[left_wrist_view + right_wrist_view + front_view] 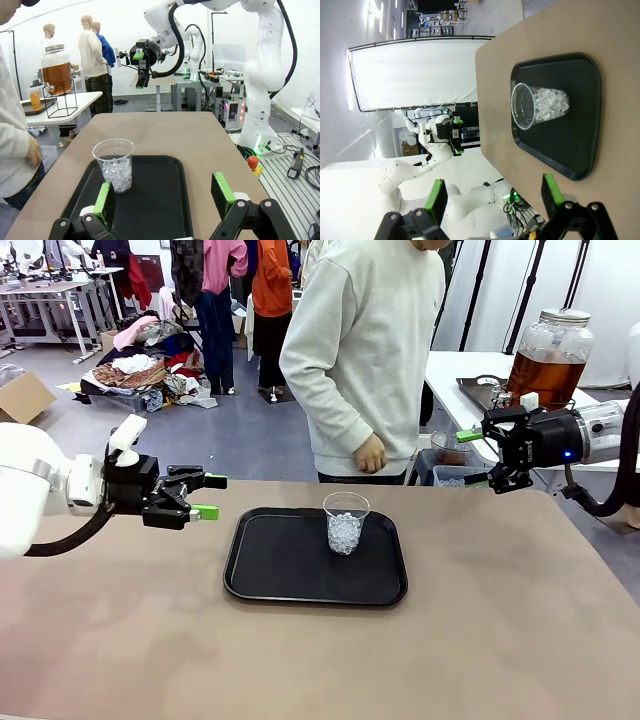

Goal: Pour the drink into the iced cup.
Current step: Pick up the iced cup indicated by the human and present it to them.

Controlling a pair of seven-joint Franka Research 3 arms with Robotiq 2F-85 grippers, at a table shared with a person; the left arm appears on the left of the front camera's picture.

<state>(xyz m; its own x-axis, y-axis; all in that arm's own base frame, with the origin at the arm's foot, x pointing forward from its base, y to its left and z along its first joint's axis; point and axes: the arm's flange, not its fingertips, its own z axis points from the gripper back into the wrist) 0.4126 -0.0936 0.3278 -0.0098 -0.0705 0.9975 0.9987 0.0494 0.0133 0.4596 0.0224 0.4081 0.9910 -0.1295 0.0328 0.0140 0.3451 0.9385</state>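
Front view. A: The left gripper (210,496) is held level, jaws wide, empty; the right gripper (472,458) likewise.
B: Noted. A clear ice-filled plastic cup (346,523) is set on a black rectangular tray (270,560); the amber drink (545,375) is seen in a round glass jar (560,336) behind the right gripper.

I could read nothing: no lettering, brand or number showed on the iced cup (346,523), on the black tray (270,570) under it, or on the glass jar (553,335) of drink (545,378). Any marks farther off were too small for me to make out.
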